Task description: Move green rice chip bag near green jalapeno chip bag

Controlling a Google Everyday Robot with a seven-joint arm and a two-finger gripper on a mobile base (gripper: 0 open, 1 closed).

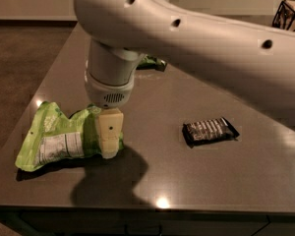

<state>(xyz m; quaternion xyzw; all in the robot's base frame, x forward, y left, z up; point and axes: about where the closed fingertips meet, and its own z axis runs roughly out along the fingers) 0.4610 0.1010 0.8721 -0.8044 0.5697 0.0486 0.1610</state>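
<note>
The green rice chip bag lies flat at the table's front left, lime green and wrinkled, its white label panel facing up. My gripper is lowered over the bag's right end, its cream fingers down against the foil. The green jalapeno chip bag lies at the back of the table, mostly hidden behind my arm; only a dark green edge shows.
A black snack bar wrapper lies right of centre. The dark table has its front edge close below the bag and its left edge beside the bag. A wire basket stands at the far right back.
</note>
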